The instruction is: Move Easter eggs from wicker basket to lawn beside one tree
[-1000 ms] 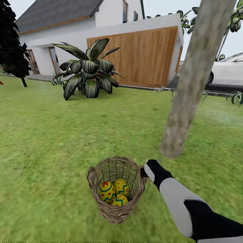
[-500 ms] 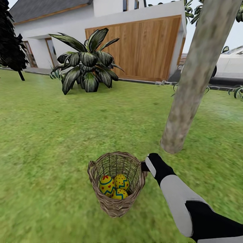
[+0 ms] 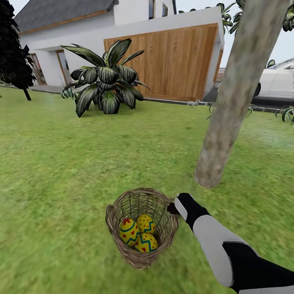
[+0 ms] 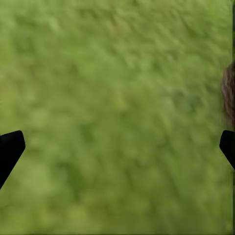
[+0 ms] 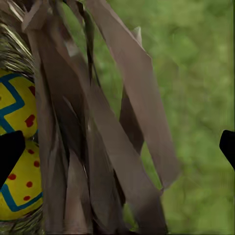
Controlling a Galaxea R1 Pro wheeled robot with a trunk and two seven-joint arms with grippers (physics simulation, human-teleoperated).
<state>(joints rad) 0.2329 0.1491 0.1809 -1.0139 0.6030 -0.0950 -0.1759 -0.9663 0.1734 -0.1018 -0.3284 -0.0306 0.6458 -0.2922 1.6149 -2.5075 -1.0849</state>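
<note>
1. Green lawn [image 3: 61, 163] is spread wide in front of a white house [image 3: 81, 36] with a wooden garage door [image 3: 163, 61]; a broad-leaved plant [image 3: 107, 85] is seen before the house, a dark conifer [image 3: 14, 53] at the far left, a white car [image 3: 277, 81] at the far right.
2. A pale grey-brown tree [image 3: 232, 102] trunk is rooted in the grass just beyond the right gripper [image 3: 173, 209].
3. The wicker basket [image 3: 141, 255] is set on the lawn, tilted; its rim is met by the right gripper at the side nearest the tree.
4. Three Easter eggs [image 3: 139, 234] are seen inside the basket, yellow with blue zigzags and red dots, bunched and touching.
5. From the right wrist, the woven basket wall [image 5: 98, 137] is seen standing between the jaws, with two eggs behind it on the inner side; both dark fingertips [image 5: 10, 152] are held far apart, so the jaws are spread wide with the wall between them, not pressed.
6. From the left wrist, blurred grass [image 4: 112, 117] is seen between the left gripper [image 4: 117, 152] tips; those jaws are released and hold nothing; a brown sliver of wicker [image 4: 229, 98] is caught beside one tip.
</note>
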